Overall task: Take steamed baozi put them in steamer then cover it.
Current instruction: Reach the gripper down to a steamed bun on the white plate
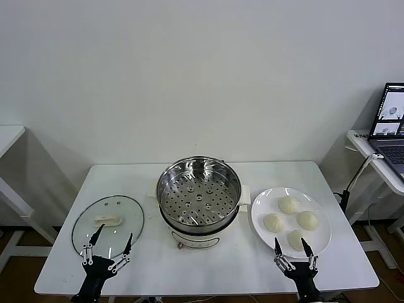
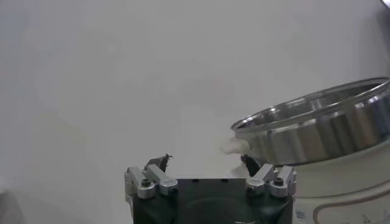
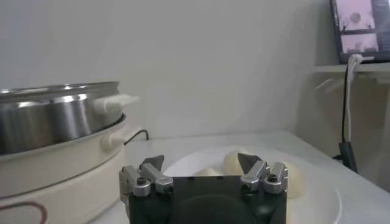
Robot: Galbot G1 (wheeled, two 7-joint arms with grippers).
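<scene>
Left of steamer (image 1: 199, 201): glass lid (image 1: 108, 225) flat on table (image 1: 189, 265), knob up, parked for covering later. My left gripper (image 1: 106, 247) hovers at lid's near edge, jaws wide, empty. Steamer uncovered, perforated tray bare, ready for loading. Right of steamer: white plate (image 1: 268, 230) carries four steamed baozi (image 1: 291, 221). My right gripper (image 1: 295, 252) at plate's near rim, jaws wide, empty, lined up for nearest bun, I judge.

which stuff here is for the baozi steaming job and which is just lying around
For the job:
- four baozi on the white plate
- steamer, uncovered, nothing in its tray
- glass lid, flat on the table left of the steamer
- left claw and right claw, both open at the near edge

Lying about:
- laptop on the side desk at right
- cable hanging from that desk
</scene>
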